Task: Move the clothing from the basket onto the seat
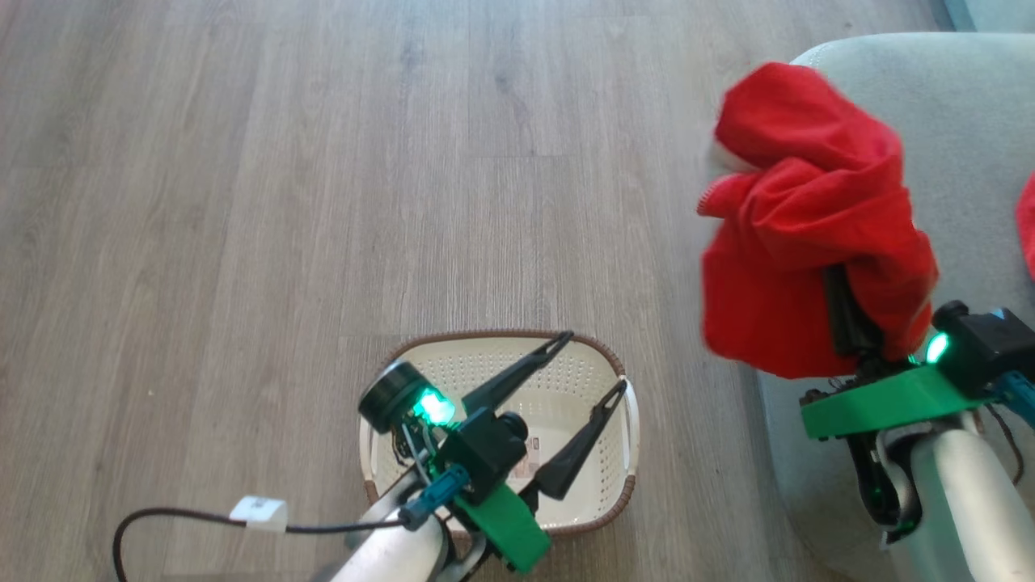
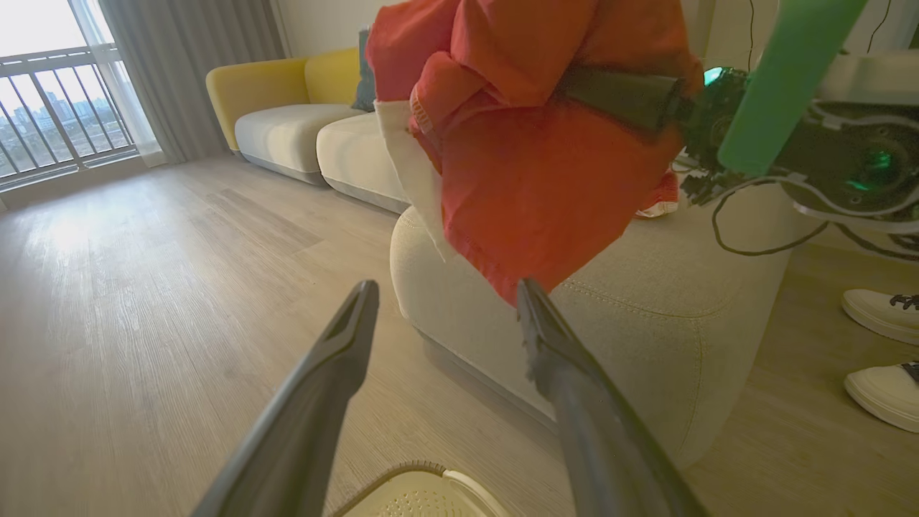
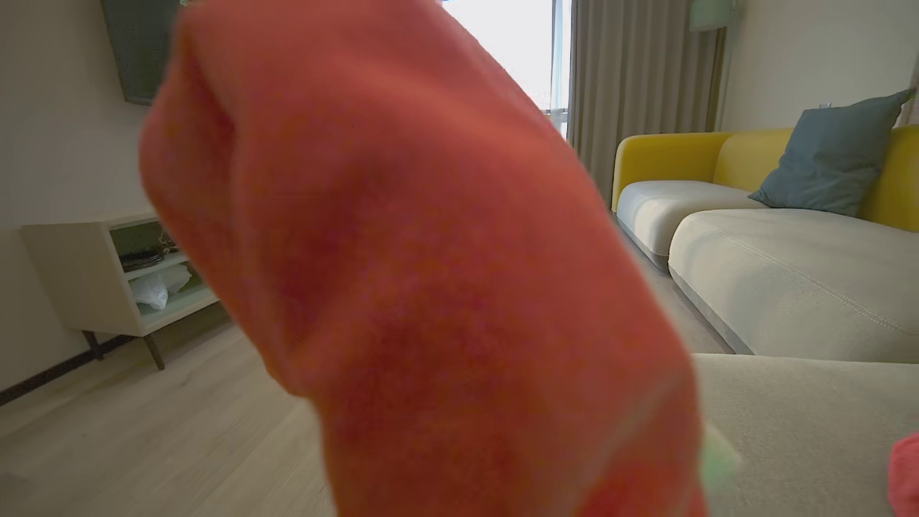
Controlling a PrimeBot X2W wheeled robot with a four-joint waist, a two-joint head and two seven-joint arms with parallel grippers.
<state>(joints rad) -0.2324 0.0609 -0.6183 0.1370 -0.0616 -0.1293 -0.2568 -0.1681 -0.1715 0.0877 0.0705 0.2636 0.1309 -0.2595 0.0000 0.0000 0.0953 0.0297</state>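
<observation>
The clothing (image 1: 808,234), a bunched red garment with a bit of white trim, hangs in the air draped over the right gripper (image 1: 849,319), whose dark fingers are pinched closed inside the folds. It sits over the rounded corner of the seat (image 1: 954,121). In the head view its left half overhangs the wood floor (image 1: 323,162) and its right half is above the grey-green cushion. The bundle runs roughly along the fingers, away from the robot. A second red piece (image 1: 1028,226) lies on the cushion farther to the robot's right.

The move to come turns on this: the open cushion lies to the right of the garment and a little beyond it. My judgement is that the right arm should carry it further that way before letting go (dropped here, it might slide off the corner).

The basket (image 1: 501,335) stands on the floor in front of the robot, well apart from the seat. Above it hovers the left gripper (image 1: 594,360), fingers spread wide and holding nothing.
</observation>
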